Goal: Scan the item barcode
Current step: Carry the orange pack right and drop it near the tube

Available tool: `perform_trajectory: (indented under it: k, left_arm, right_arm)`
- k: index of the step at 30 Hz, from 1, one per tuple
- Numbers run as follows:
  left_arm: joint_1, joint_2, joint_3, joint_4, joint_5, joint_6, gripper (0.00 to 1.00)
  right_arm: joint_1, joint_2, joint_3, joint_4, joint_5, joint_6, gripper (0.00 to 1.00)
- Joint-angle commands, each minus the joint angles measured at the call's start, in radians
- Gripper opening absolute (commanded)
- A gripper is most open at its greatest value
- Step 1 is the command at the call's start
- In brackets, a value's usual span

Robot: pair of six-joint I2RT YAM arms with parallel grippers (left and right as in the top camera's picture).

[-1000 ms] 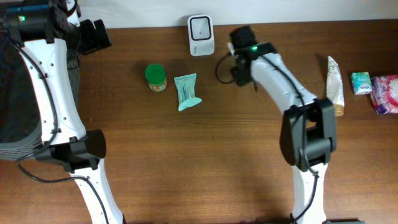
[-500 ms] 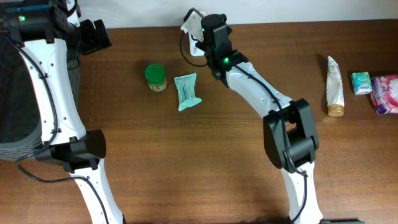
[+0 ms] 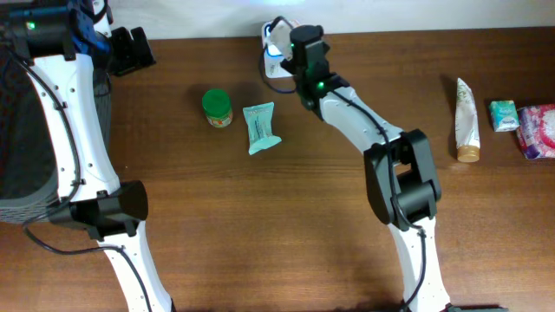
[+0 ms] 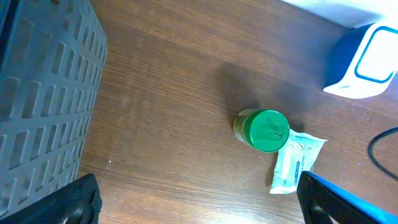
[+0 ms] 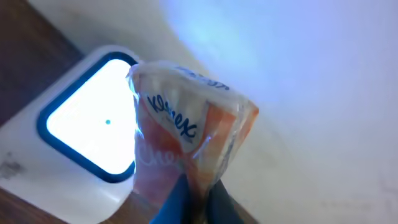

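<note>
White links [image 3: 360,117], black joints [image 3: 403,186], black cabling [image 3: 41,240], seemingly green lights [image 3: 318,85]

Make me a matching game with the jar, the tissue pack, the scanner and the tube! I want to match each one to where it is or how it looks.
Things:
1. jar
2. Kleenex pack
3. scanner
4. tube

Clues:
A. lit up, with a blue border around its window
B. lying far to the right, beside small packets
C. has a green lid and stands next to a teal packet
D. pinched in the right gripper, in front of the glowing window

Pairs: 1-C, 2-D, 3-A, 4-B
</note>
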Motion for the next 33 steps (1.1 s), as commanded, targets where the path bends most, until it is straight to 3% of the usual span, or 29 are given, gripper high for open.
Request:
perform_trajectory:
  k: [1, 6, 10, 13, 16, 18, 24, 31, 33]
  left_arm:
    - [0.003, -0.034, 0.012, 0.0, -0.01, -0.002, 0.99]
    - [0.003, -0.034, 0.012, 0.0, -0.01, -0.002, 0.99]
    - [0.003, -0.034, 0.012, 0.0, -0.01, -0.002, 0.99]
    - [0.003, -0.034, 0.012, 0.0, -0.01, -0.002, 0.99]
    - [0.003, -0.034, 0.012, 0.0, -0.01, -0.002, 0.99]
    - [0.003, -0.034, 0.012, 0.0, -0.01, -0.002, 0.99]
    - [0.004, -0.034, 0.012, 0.0, -0.01, -0.002, 0.99]
    - [0.003, -0.034, 0.012, 0.0, -0.01, -0.002, 0.99]
    - [0.004, -0.034, 0.012, 0.0, -0.01, -0.002, 0.99]
  right_arm:
    - [-0.013, 0.013, 0.01, 0.009, -0.061, 0.08, 0.04]
    - [-0.012, 0.022, 0.01, 0.011, -0.063, 0.082, 0.04]
    - [-0.036, 0.0, 0.079, -0.033, 0.026, 0.364, 0.04]
    - [-0.09, -0.042, 0.179, -0.197, 0.023, 0.503, 0.04]
    - [-0.209, -0.09, 0.324, -0.541, 0.027, 0.615, 0.04]
    - [-0.316, -0.093, 0.409, -0.806, 0.026, 0.628, 0.04]
    - [-0.602, -0.087, 0.386, -1.205, 0.026, 0.57, 0.04]
    - [-0.76, -0.078, 0.323, -1.231, -0.016, 0.575, 0.04]
    - [-0.763, -0.078, 0.308, -1.22, -0.124, 0.574, 0.05]
